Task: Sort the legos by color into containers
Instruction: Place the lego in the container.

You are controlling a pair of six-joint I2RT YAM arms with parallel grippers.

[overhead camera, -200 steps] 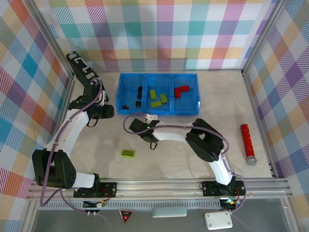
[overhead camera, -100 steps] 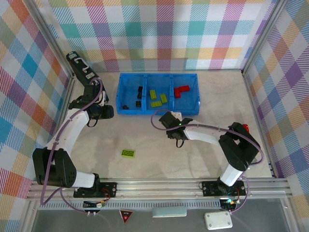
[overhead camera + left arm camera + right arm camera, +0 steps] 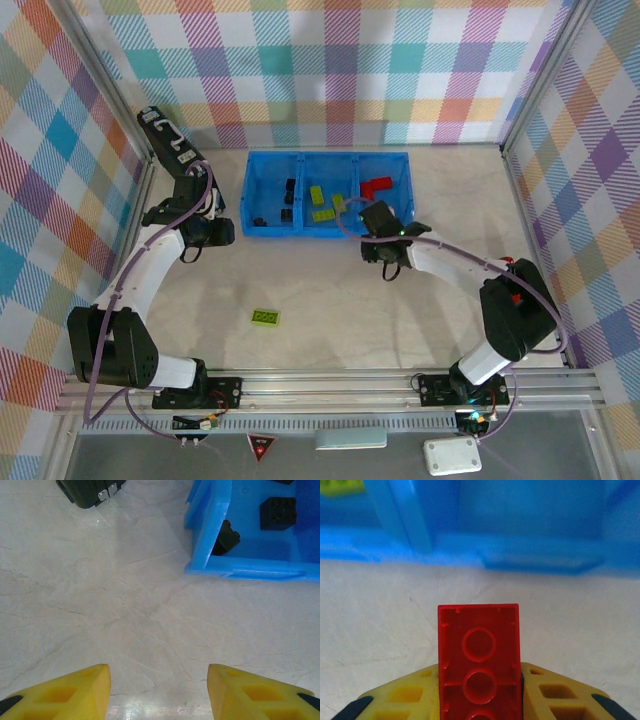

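My right gripper [image 3: 378,218] has swung from the middle of the table [image 3: 330,300] to the front of the blue bin [image 3: 300,234], while the left arm has held its place. At left, the left gripper [image 3: 157,690] hangs just beside the bin's left end, fingers parted with nothing between them. One lime brick [image 3: 266,317] lies alone on the open table, well apart from the bin. Inside the bin, black bricks [image 3: 288,190] sit in the left compartment, lime bricks [image 3: 322,197] in the middle and a red piece [image 3: 377,187] in the right. At right, the right gripper is clamped on a red brick [image 3: 479,650], held at the near wall of the right compartment. I judge the sort nearly done: this red brick is still to drop, and the lime one is still to fetch.
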